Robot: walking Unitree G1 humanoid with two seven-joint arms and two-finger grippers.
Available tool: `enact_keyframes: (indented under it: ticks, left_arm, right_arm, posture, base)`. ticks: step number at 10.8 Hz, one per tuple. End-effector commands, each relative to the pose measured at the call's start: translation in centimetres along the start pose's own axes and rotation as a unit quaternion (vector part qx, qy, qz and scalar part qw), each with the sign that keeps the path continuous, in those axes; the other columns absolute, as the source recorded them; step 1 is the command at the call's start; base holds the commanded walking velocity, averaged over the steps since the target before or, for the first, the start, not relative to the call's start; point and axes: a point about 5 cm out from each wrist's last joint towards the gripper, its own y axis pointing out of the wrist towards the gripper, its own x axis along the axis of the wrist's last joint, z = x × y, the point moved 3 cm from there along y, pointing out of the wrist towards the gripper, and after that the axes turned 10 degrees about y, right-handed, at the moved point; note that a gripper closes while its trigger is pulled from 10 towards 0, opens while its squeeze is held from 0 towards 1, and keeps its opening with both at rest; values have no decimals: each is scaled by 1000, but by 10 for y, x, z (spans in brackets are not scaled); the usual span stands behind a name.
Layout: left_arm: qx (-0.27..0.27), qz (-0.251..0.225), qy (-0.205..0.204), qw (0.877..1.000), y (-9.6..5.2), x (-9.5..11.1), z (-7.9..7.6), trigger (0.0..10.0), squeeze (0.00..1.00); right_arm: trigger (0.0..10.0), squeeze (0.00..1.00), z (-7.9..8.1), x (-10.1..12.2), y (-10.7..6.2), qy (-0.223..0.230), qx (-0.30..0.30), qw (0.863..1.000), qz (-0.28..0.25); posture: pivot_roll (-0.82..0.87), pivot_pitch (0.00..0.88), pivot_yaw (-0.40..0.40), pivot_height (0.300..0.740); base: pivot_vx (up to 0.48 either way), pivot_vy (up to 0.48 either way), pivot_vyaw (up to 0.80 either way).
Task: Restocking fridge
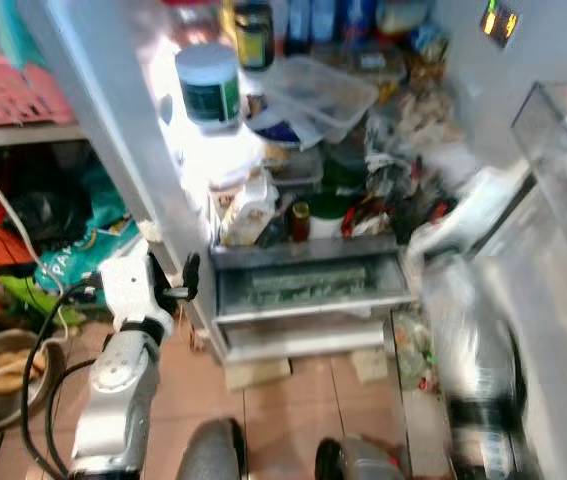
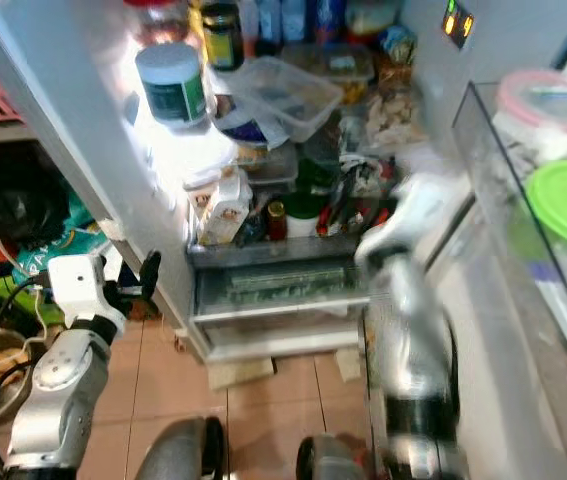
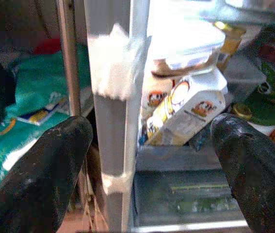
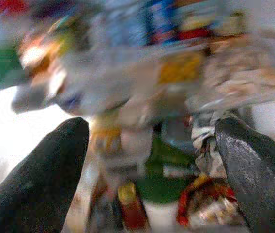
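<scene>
An open fridge (image 1: 123, 150) stands crammed with food. Both the left gripper (image 3: 149, 160) and the blurred right gripper (image 4: 152, 165) are spread and empty. Seemingly mid-reach; next, find shelf space beside the milk carton (image 3: 186, 114).

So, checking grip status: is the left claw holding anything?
No, the left claw is open and empty, beside the grey fridge wall edge.

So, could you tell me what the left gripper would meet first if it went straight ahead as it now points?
Most likely the fridge's grey side wall edge, which sits between the open left gripper's fingers; depth is unclear.
</scene>
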Motion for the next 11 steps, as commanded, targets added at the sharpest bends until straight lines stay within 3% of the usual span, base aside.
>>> enact_keyframes:
  ticks: [1, 2, 4, 5, 6, 9, 11]
  left_arm:
    - [0, 3, 6, 1000, 3, -2, 0, 10000, 0]
    - [-4, 2, 4, 1000, 5, -2, -2, 10000, 0]
    - [-24, 0, -6, 1000, 7, -3, -18, 10000, 0]
    - [-50, -2, 7, 999, 6, -4, -32, 10000, 0]
    - [-61, -7, 17, 998, 4, -3, -36, 10000, 0]
    - [-65, 0, 15, 998, 4, -6, -37, 10000, 0]
    - [-62, 1, 15, 998, 3, -6, -37, 10000, 0]
  right_arm:
    - [10000, 0, 12, 0, -7, -49, 33, 998, 1]
    - [10000, 0, 10, -6, -13, -66, 32, 997, 14]
    - [10000, 0, -15, -20, -30, -69, -31, 996, 44]
    - [10000, 0, -35, -39, -39, -72, -88, 990, 78]
    - [10000, 0, -42, -47, -43, -79, -130, 984, 90]
    - [10000, 0, -28, -50, -35, -75, -99, 988, 89]
    - [10000, 0, -20, -47, -27, -60, -76, 992, 85]
  posture:
    - [62, 22, 27, 740]
    - [58, 23, 28, 740]
    - [60, 30, 30, 740]
    - [63, 34, 36, 740]
    - [62, 40, 38, 740]
    - [63, 52, 29, 740]
    - [69, 60, 30, 740]
  base:
    - [0, 0, 0]
    - [0, 0, 0]
    - [0, 0, 0]
    - [0, 0, 0]
    - [0, 0, 0]
    - [0, 0, 0]
    - [0, 332, 0]
